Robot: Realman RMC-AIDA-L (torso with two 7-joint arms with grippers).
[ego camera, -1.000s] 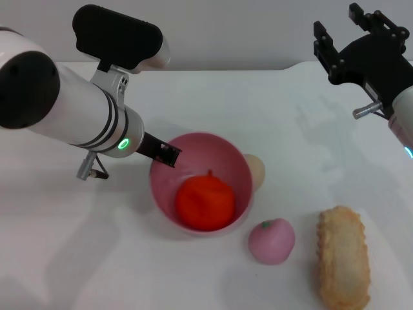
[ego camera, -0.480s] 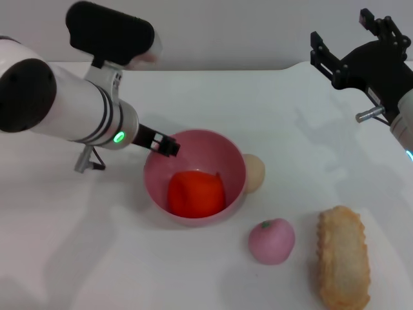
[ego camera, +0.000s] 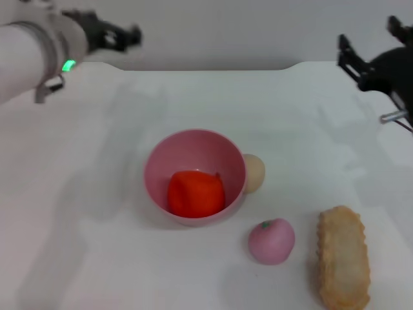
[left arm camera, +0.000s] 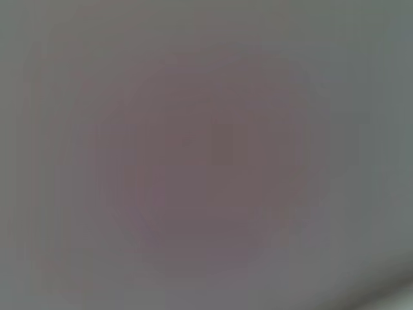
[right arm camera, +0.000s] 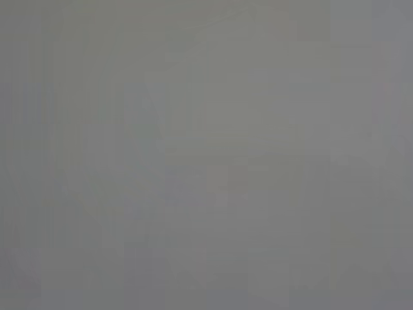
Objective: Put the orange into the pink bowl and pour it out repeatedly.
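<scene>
The orange sits inside the pink bowl at mid-table: placing appears done, only drawing the arms back is left. The left tool hangs empty-handed over the far left corner; the right tool, open and empty, near the far right.

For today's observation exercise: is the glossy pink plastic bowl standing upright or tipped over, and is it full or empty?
Upright and holding something: the glossy pink plastic bowl rests on the white table, opening upward, with the lumpy orange-red toy fruit inside.
</scene>
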